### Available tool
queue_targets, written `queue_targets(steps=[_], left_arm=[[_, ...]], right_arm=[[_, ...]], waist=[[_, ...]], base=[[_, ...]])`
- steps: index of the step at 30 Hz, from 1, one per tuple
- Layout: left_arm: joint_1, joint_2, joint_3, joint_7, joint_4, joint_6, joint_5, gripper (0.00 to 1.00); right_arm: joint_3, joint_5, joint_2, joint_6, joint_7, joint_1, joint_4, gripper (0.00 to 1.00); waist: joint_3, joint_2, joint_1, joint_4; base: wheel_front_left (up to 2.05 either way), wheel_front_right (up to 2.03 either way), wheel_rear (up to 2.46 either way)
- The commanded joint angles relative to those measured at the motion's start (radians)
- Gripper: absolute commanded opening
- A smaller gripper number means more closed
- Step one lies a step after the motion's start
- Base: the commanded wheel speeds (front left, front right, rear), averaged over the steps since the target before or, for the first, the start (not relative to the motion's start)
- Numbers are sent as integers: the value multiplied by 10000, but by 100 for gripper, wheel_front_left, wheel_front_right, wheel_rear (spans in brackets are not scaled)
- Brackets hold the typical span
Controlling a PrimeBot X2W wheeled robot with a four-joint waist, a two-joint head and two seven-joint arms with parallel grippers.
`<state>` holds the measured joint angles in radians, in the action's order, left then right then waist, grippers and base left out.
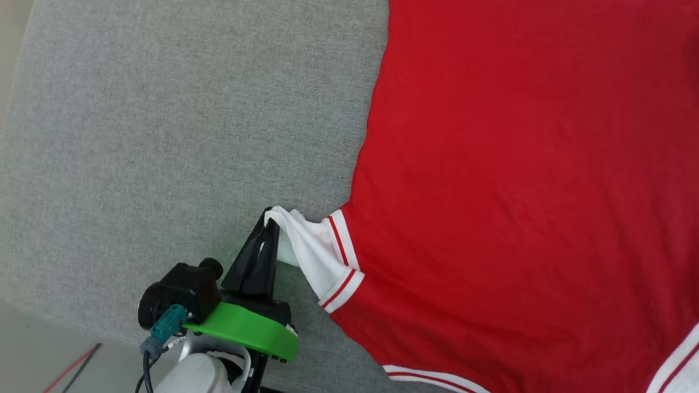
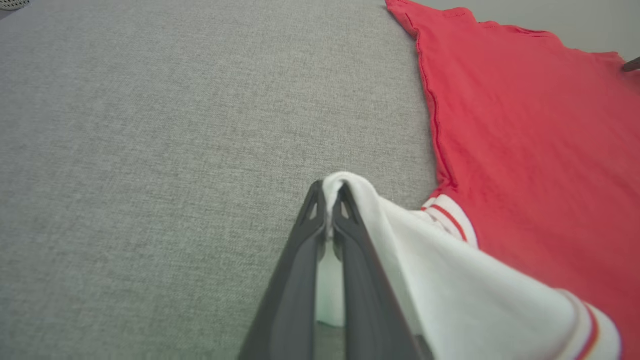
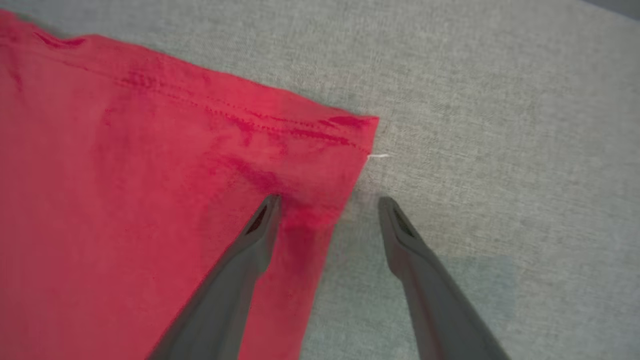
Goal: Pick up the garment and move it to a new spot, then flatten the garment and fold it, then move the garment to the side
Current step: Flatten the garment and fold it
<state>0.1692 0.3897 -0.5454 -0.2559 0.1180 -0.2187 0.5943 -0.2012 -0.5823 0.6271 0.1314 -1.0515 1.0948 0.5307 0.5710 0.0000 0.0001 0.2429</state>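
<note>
1. In the head view, the garment [image 1: 519, 164] lies on the right half of the grey surface [image 1: 164, 136]. It is cut off at the top, right and bottom borders, so I see only plain red cloth and striped trim.
2. The left gripper [image 1: 269, 220] has its fingers pressed together, pinching the end of the white sleeve [image 1: 308, 248]. The sleeve is drawn out to the left, away from the red body. In the left wrist view the sleeve [image 2: 440, 260] drapes over one finger of this gripper [image 2: 330, 192] and hides that finger's outer side.
3. The right gripper [image 3: 328, 202] has its fingers spread wide and grips nothing. One finger is over the red cloth [image 3: 125, 200] near a hemmed corner, and the other is over the bare surface [image 3: 500, 150]. I cannot tell if the tips touch down.
4. A short white thread [image 3: 378, 156] lies just beside that corner.
5. To the left of the garment's side edge [image 2: 525, 125] there is a wide bare area of surface [image 2: 150, 150].
6. The surface is a grey woven textile. Its edge shows at the lower left of the head view, with pale floor [image 1: 33, 349] beyond it, where a red line [image 1: 68, 371] and a dark line run.
7. A small dark thing [image 2: 631, 65] enters at the right border of the left wrist view, and I cannot identify it.
</note>
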Motion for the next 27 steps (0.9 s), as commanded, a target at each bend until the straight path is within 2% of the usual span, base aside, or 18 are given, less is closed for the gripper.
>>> queue_targets(steps=[1,7,8,9,10,15,19,23,27], left_arm=[[176,-117,59,-59,-37,90,-113,0],[86,-507,248,-59,-266,356,-291,0],[62,-574,289,-59,-306,405,-331,0],[42,-616,313,-59,-344,447,-364,0],[16,-661,353,-59,-388,495,-399,0],[-103,-743,545,-59,-625,658,-551,0],[-327,-716,707,-59,-804,734,-643,0],[-634,-571,784,-57,-915,735,-674,0],[-969,-414,854,-37,-875,656,-613,0]], right_arm=[[55,80,-43,-7,56,-69,195,100],[-380,-297,217,-7,-390,-1198,332,100],[-403,-391,320,-7,-425,-1355,268,94],[-375,-457,392,-7,-402,-1443,217,62],[-339,-528,452,-7,-346,-1510,139,0],[-224,-724,553,-7,504,-1363,-387,0],[-616,-854,713,-7,1401,-1259,-818,0],[-1171,-1264,1140,-7,2149,-1612,-1316,0],[-1624,-1808,1902,-7,2863,-2558,-1963,0]], waist=[[521,0,-1,499],[507,0,-1,550],[480,0,-1,544],[457,0,-1,540],[415,0,-1,522],[80,0,-1,392],[-604,0,-1,155],[-1401,0,-1,-103],[-2190,0,-1,-385]], base=[[0,0,0],[0,0,0],[0,0,0],[0,0,0],[0,0,0],[0,0,0],[0,0,0],[0,0,0],[0,0,0]])
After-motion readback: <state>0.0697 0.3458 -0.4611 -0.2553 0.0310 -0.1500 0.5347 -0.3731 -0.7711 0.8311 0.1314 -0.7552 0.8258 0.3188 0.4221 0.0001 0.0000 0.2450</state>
